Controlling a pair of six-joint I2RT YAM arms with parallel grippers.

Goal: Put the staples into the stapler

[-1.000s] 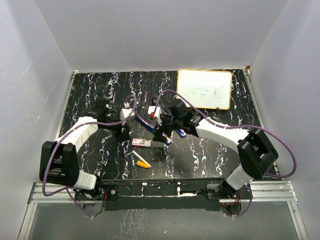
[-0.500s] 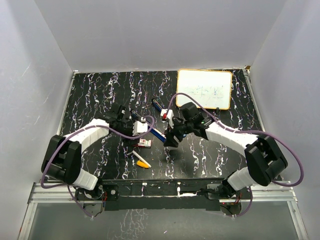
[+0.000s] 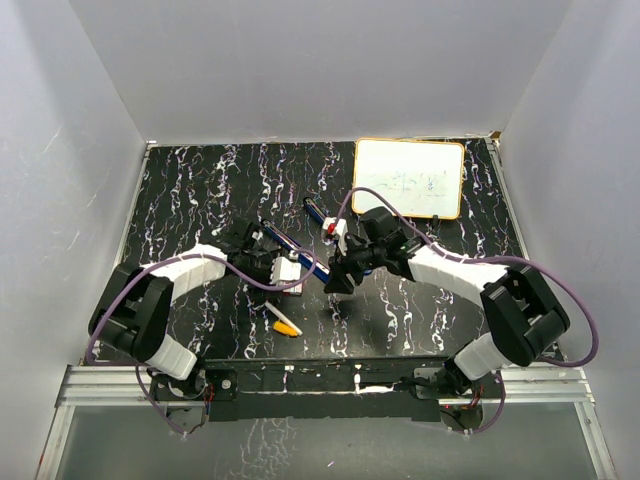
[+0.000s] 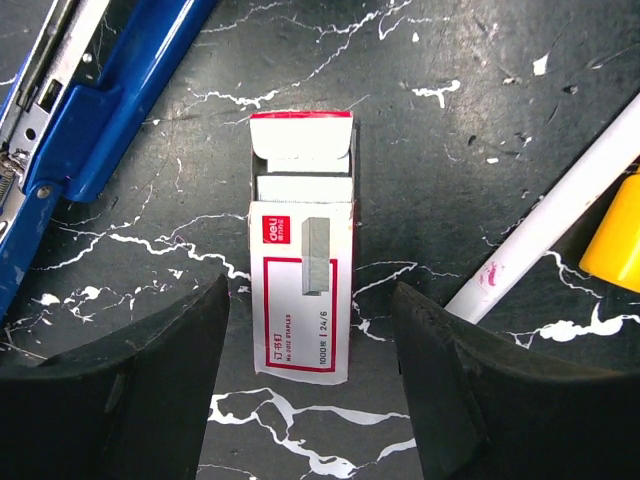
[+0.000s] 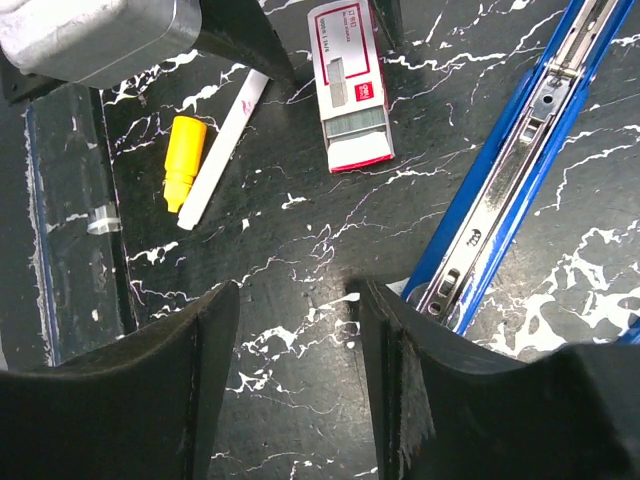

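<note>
The red-and-white staple box (image 4: 300, 290) lies flat on the black marbled table with its far flap open, and grey staple strips (image 4: 301, 186) show inside. My left gripper (image 4: 311, 292) is open just above it, one finger on each side of the box. The blue stapler (image 3: 291, 246) lies opened out with its metal channel (image 5: 510, 185) bared. My right gripper (image 5: 297, 300) is open and empty over bare table, its right finger close beside the stapler's near end. The box also shows in the right wrist view (image 5: 350, 90).
A white stick and a separate yellow object lie just in front of the box, and show in the left wrist view (image 4: 560, 225). A small whiteboard (image 3: 410, 178) lies at the back right. Grey walls enclose the table.
My left gripper has left the stapler and come toward the near side to sit over the staple box. My right gripper has closed partway and come slightly lower beside the stapler.
</note>
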